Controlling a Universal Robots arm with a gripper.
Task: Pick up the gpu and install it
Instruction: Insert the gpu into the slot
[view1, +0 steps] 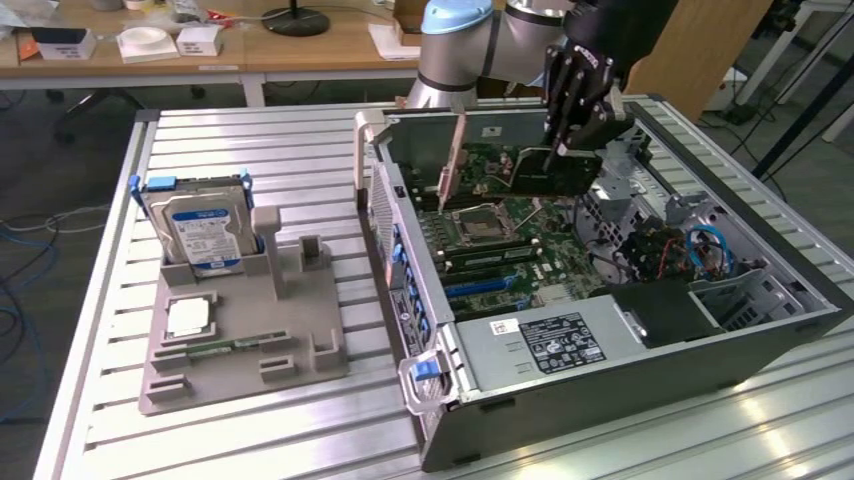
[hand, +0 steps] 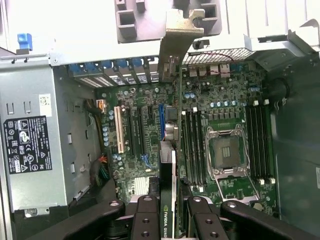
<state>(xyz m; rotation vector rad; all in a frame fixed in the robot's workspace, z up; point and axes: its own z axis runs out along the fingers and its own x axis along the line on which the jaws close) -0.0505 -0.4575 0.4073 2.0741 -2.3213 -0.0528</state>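
Some of gpu (hand: 176, 47) hid. behind pincer (hand: 172, 215)

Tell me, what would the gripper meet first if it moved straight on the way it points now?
The gpu held in the gripper would likely touch the motherboard first, near the blue slot; depth is unclear.

gpu (hand: 167, 210) bracket (hand: 177, 42) dull metal; table (view1: 240, 150) ribbed metal.

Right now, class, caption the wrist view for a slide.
Black pincer holds thin dark gpu card with silver bracket edge-on above green motherboard.
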